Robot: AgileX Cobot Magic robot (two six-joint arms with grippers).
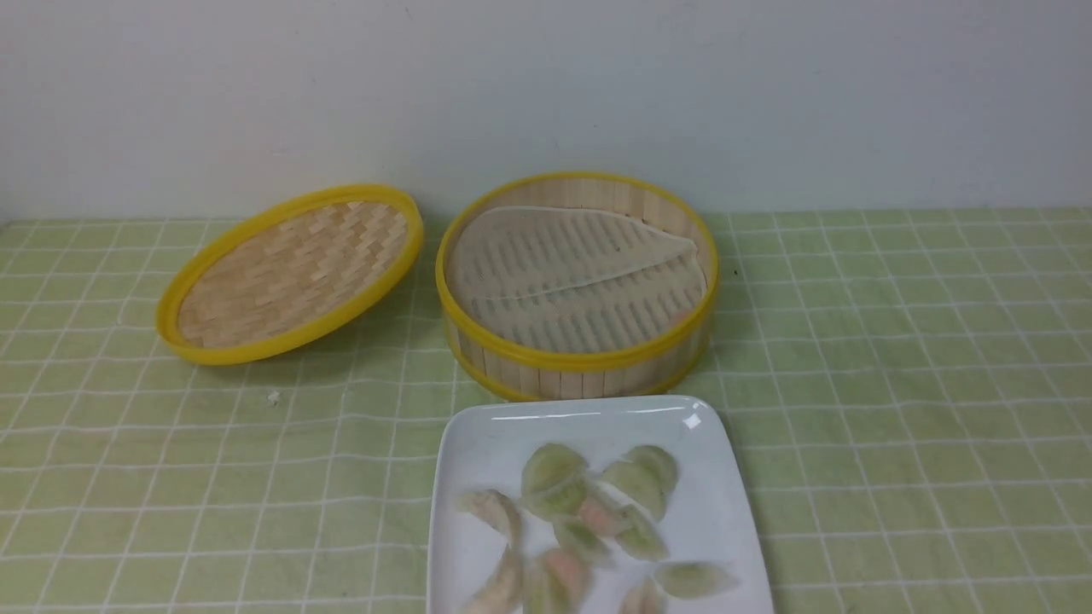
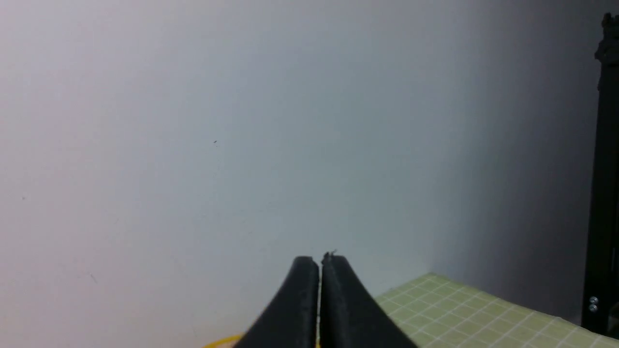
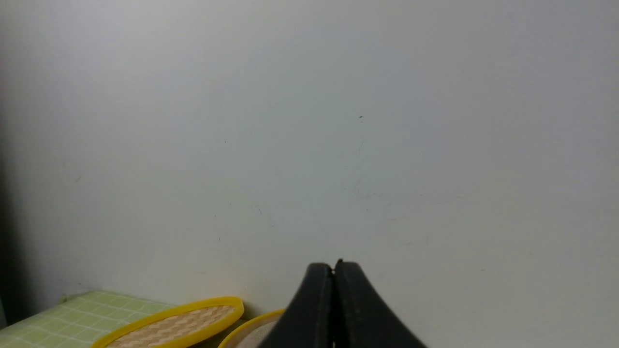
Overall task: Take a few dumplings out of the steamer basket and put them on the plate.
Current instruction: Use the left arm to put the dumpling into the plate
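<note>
Several pale green and pinkish dumplings (image 1: 589,529) lie on the white square plate (image 1: 478,443) at the near middle of the table. Behind it stands the steamer basket (image 1: 577,358); its whitish liner (image 1: 572,281) is partly folded over and shows no dumplings, only a faint pink spot by its right wall. Neither arm appears in the front view. In the left wrist view my left gripper (image 2: 319,263) is shut on nothing and faces the wall. My right gripper (image 3: 333,268) is likewise shut and empty, with the basket's rim (image 3: 251,323) beyond and well below it.
The shallow woven lid (image 1: 290,273) with its yellow rim leans tilted to the left of the basket, also seen in the right wrist view as the lid (image 3: 179,324). A green checked cloth (image 1: 896,384) covers the table. A black post (image 2: 604,193) stands at the left wrist view's edge.
</note>
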